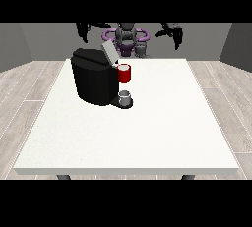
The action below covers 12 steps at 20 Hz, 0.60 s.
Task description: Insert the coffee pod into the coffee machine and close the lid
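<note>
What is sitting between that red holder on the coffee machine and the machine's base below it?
In the front view, a small grey cup stands on the base of the coffee machine, directly under the red holder.

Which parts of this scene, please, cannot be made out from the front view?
- Coffee pod: too small to tell whether it sits in the red holder; only a pale top shows.
- Far side of the coffee machine: hidden by its own body.
- Fingers of the hand at the view's left and the hand at the view's right: too small to read.
- Table legs: cut off by the view's bottom edge.
</note>
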Each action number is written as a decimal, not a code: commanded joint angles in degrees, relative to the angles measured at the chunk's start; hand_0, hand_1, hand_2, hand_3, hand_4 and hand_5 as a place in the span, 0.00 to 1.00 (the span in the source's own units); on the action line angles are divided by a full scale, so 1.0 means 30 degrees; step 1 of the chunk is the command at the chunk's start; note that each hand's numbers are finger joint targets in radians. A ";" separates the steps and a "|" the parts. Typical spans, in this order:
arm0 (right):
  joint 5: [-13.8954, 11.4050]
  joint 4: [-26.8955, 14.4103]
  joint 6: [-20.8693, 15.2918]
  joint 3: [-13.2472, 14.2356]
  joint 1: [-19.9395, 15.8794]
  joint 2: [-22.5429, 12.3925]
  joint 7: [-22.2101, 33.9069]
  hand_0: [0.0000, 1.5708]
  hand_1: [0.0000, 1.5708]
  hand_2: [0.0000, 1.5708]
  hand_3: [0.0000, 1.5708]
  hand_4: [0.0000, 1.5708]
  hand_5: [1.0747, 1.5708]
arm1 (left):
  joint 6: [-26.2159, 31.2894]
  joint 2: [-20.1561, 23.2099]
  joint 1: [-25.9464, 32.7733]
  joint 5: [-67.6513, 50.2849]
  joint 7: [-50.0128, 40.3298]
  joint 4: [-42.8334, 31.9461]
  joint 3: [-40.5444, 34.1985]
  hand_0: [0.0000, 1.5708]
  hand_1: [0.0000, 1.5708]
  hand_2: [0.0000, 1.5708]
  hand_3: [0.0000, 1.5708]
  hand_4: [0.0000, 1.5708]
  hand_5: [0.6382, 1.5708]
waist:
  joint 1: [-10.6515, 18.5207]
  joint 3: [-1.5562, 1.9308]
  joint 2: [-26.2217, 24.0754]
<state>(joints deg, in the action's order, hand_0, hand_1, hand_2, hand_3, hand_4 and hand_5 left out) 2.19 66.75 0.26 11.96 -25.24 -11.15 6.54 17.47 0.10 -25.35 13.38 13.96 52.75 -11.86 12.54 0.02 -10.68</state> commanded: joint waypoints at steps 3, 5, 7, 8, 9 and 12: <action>0.0863 -0.1689 0.0614 0.0512 -0.1078 -0.0131 -0.0621 0.00 0.00 0.00 0.00 0.09 1.00 | -0.1321 -0.0031 0.0525 -0.1303 -0.1309 0.3104 0.1242 0.00 0.00 0.00 0.00 0.23 1.00 | -0.0116 0.0000 0.1604; 0.0551 -0.1712 0.0047 0.0238 -0.1374 -0.0059 0.0430 0.00 0.00 0.00 0.00 0.04 1.00 | -0.0018 -0.0021 0.2304 -0.1030 -0.1169 0.3987 0.1234 0.00 0.00 0.00 0.00 0.22 1.00 | 0.0234 -0.0004 0.1227; 0.0428 -0.2093 0.0256 0.0125 -0.2438 -0.0398 0.0009 0.00 0.00 0.00 0.00 0.00 1.00 | -0.0348 0.0366 0.1158 -0.1491 -0.2159 0.4859 0.0877 0.00 0.00 0.00 0.00 0.21 1.00 | -0.0210 -0.0003 0.2401; 0.0396 -0.2010 0.0092 -0.0245 -0.2584 0.0120 -0.0015 0.00 0.00 0.00 0.00 0.00 1.00 | -0.0333 0.0425 0.1591 -0.1603 -0.2156 0.5337 0.0974 0.00 0.00 0.00 0.00 0.18 1.00 | -0.0403 -0.0004 0.2407; 0.0189 -0.2582 -0.0312 -0.0126 -0.2655 0.0101 0.0099 0.00 0.00 0.00 0.00 0.00 1.00 | -0.0656 -0.0019 0.2327 -0.1759 -0.2433 0.6142 0.2051 0.00 0.00 0.00 0.00 0.17 1.00 | 0.0219 -0.0003 0.1976; 0.0419 -0.2625 0.0593 -0.0515 -0.3125 0.0211 -0.0944 0.00 0.00 0.00 0.00 0.00 1.00 | -0.0948 0.0309 0.2331 -0.1651 -0.2255 0.6922 0.1449 0.00 0.00 0.00 0.00 0.24 1.00 | -0.0508 -0.0004 0.3145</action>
<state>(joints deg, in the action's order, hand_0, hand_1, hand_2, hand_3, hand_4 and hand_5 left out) 3.20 60.40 0.81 11.04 -32.27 -10.45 5.37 16.21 1.40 -20.01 8.60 7.90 69.10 -8.47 11.66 0.02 -3.61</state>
